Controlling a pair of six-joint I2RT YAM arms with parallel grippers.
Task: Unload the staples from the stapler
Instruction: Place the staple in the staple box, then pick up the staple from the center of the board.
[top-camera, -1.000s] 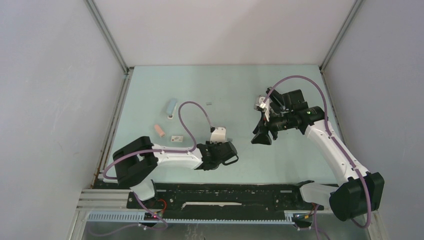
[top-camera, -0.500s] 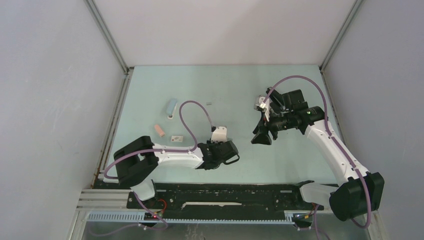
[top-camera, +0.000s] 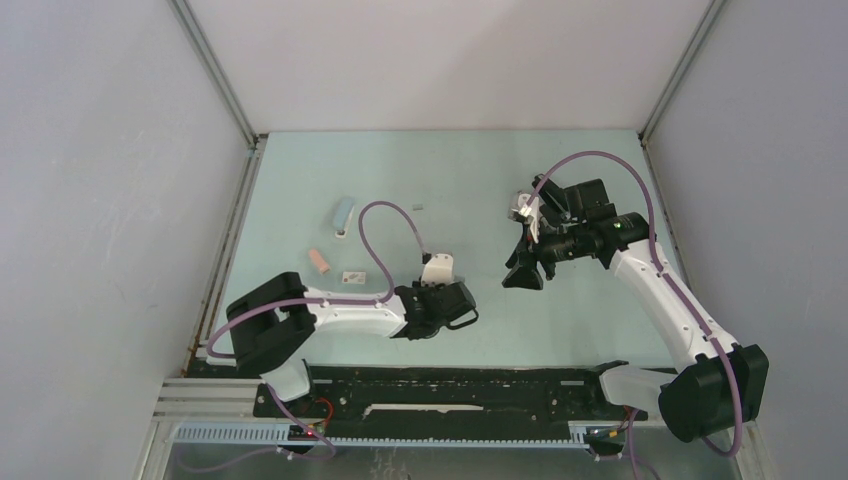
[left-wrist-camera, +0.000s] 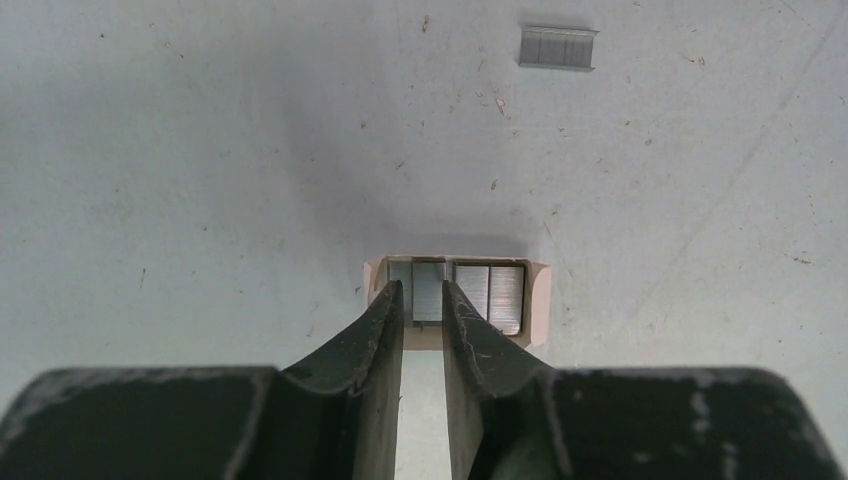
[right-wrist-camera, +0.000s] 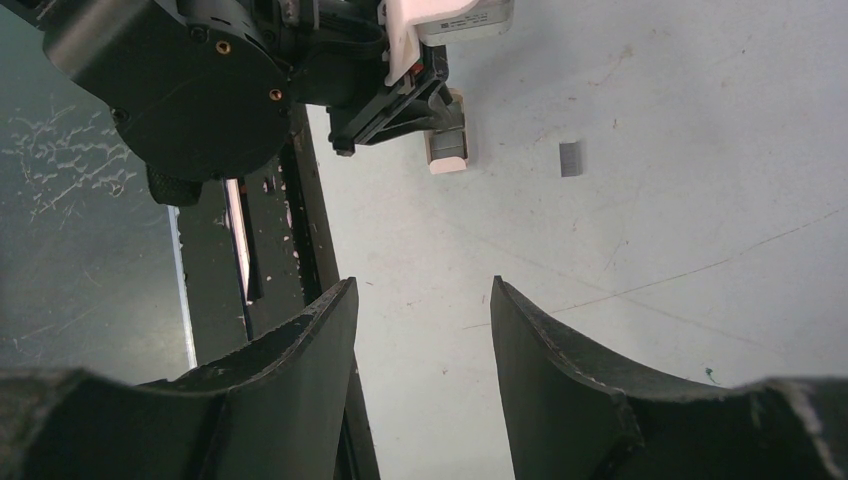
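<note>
I've got 2 short silvery-grey metal staple strips (left-wrist-camera: 557, 47) lying flat & loose on the table (left-wrist-camera: 200, 150). Nearby, more silvery staple pieces (left-wrist-camera: 470, 292) sit flat, side by side, in a pale pink holder (left-wrist-camera: 537, 300).

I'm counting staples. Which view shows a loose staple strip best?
Left wrist: one loose staple strip lies close, sharp and unobstructed. Right wrist shows it small and distant; top external shows a mere grey speck.
</note>
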